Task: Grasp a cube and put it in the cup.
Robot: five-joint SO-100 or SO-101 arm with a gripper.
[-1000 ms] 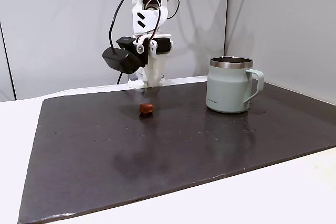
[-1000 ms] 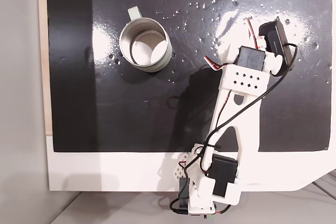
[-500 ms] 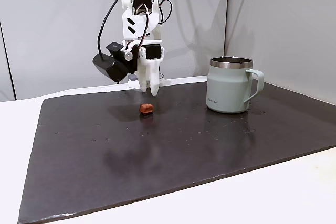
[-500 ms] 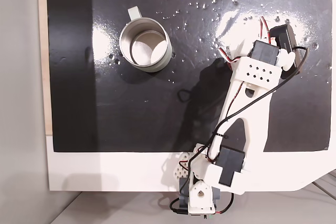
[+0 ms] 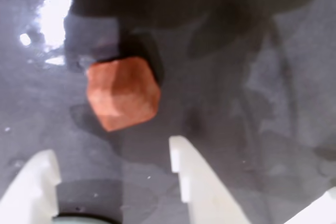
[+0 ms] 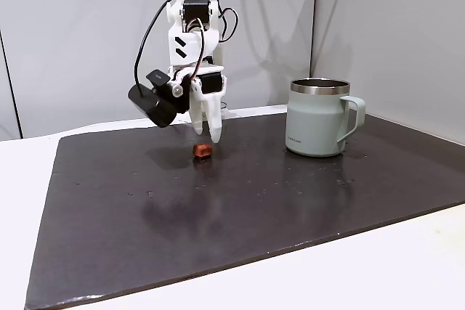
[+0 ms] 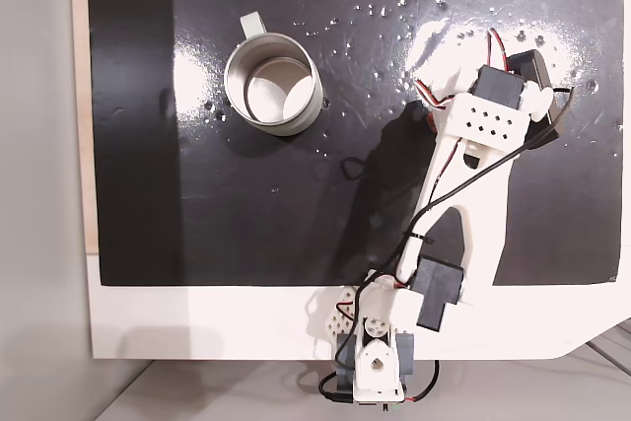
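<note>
White two-finger gripper (image 5: 113,158) had jaws apart; small rounded reddish-brown cube (image 5: 123,94) lay just ahead of the gap, roughly centred between the wrist view's two fingers.

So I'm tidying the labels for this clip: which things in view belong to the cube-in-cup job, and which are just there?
Part of the job:
- the cube, lying on the mat just ahead of the fingertips
- the cup, upright, apart from the cube
- the gripper, jaws apart above the mat

Just there:
- the dark mat
- the white table
- scattered droplets on the mat
</note>
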